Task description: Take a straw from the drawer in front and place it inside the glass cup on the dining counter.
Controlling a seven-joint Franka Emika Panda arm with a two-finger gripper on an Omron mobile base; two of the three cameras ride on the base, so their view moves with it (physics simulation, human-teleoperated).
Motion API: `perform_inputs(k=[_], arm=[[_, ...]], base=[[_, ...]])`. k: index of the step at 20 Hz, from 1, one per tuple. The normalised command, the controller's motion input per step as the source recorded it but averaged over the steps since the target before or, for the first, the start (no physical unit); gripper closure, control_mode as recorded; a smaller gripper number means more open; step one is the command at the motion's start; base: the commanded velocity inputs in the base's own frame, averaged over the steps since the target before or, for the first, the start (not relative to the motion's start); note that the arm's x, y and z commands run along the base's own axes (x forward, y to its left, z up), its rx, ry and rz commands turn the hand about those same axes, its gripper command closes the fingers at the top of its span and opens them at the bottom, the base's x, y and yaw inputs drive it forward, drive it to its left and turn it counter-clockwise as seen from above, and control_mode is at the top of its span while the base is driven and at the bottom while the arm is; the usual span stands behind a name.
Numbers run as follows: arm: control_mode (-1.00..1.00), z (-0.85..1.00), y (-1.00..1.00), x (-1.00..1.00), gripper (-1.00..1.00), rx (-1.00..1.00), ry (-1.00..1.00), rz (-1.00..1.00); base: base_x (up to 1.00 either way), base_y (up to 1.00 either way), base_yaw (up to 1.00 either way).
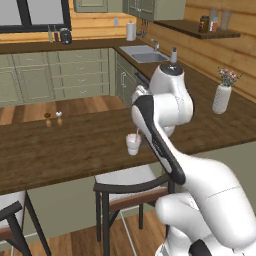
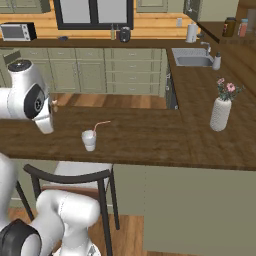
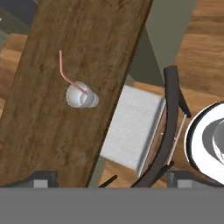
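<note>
The glass cup stands upright on the dining counter, near its front edge. The thin red straw sits inside the cup, and its bent end sticks out over the rim. My gripper hangs high above the counter edge, looking down. It is open, with its fingertips wide apart and nothing between them. The cup lies well clear of the fingers. The drawer is out of view.
A dark-framed chair with a pale seat is tucked under the counter below the cup. A white flower vase stands to the right. Two small shakers sit at the counter's far edge.
</note>
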Motion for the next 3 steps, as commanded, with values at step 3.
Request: perform_inputs(k=[3], arm=[[-1.00, -0.08, 0.00, -0.83, -1.00, 0.00, 0.38, 0.00]], base=[[0.00, 0.00, 0.00]])
